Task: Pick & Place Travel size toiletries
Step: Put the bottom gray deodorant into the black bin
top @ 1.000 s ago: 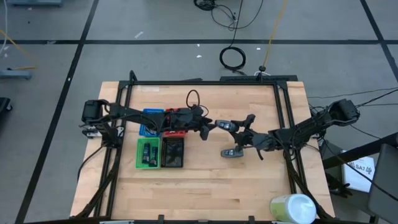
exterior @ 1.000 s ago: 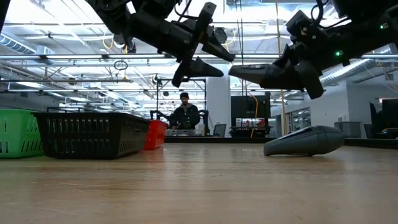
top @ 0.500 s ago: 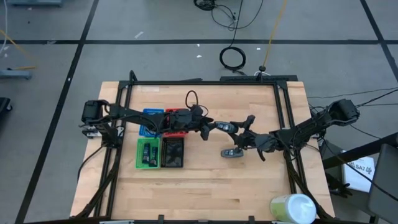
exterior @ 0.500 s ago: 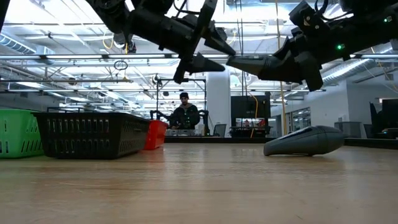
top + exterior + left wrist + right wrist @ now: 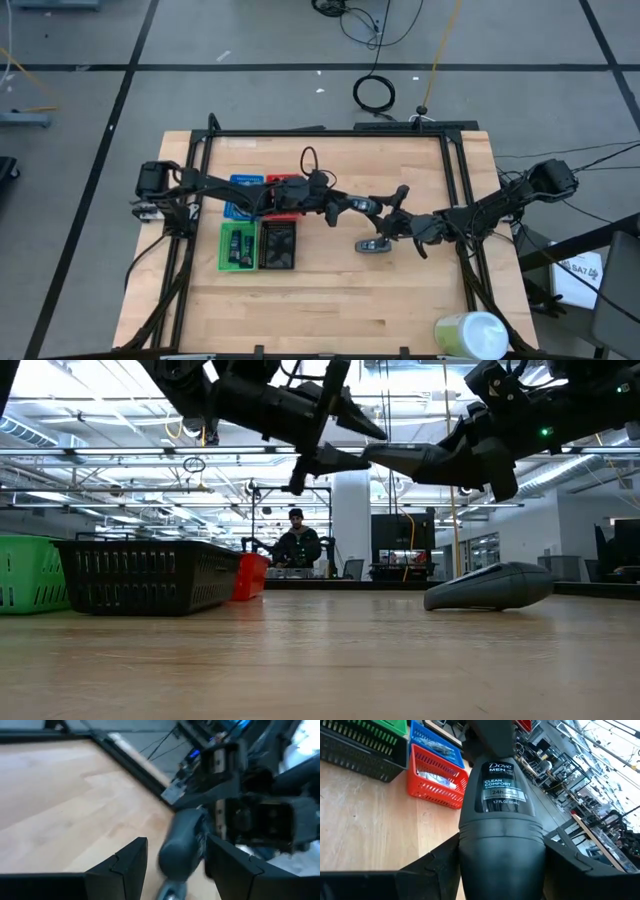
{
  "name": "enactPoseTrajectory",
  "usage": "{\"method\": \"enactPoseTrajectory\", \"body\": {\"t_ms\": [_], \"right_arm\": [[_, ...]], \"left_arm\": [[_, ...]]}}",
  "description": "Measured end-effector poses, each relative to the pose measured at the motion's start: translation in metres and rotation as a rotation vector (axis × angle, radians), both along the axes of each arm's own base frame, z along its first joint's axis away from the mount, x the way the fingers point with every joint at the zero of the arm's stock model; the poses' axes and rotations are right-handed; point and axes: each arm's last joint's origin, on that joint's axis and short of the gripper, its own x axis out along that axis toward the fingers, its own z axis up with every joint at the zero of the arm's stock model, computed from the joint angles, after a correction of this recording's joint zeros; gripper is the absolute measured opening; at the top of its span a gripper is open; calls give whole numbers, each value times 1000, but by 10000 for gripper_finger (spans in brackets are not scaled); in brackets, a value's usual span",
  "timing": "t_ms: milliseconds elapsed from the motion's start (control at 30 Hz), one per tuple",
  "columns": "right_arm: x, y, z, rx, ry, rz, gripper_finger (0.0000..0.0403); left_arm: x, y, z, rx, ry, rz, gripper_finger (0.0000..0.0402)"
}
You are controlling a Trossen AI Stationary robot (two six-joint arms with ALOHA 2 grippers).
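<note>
- High view: since a second ago the two arms have drawn only slightly closer, and the dark deodorant stick (image 5: 362,204) held by the right gripper (image 5: 377,207) is now met by the left gripper (image 5: 338,205) above the middle of the tabletop (image 5: 330,290). A second deodorant stick (image 5: 373,245) lies flat on the wood just in front of the right arm. The blue basket (image 5: 240,184), red basket (image 5: 283,183), green basket (image 5: 237,245) and black basket (image 5: 277,244) are grouped on the left half.
- Low view: the held stick is carried high above the wood, its far end reached by the spread left fingers (image 5: 335,459). The lying stick (image 5: 488,586) rests on the right. A person (image 5: 298,546) is seen in the room behind.
- Left wrist view: the fingers (image 5: 126,861) are parted, with the stick (image 5: 183,845) between them, not yet clamped.
- Right wrist view: the fingers (image 5: 444,861) are closed on the body of the stick (image 5: 500,815), labelled Dove Men, which points toward the red basket (image 5: 437,777).
</note>
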Motion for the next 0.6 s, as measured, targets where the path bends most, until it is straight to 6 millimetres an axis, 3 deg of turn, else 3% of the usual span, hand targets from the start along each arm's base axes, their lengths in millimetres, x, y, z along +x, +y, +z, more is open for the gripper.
{"method": "enactPoseTrajectory", "body": {"t_ms": [367, 600], "right_arm": [[0, 2, 1, -2, -3, 15, 208], [0, 2, 1, 2, -3, 32, 208]], "left_arm": [[16, -1, -15, -49, -42, -76, 198], [22, -1, -9, -17, -59, -92, 198]]}}
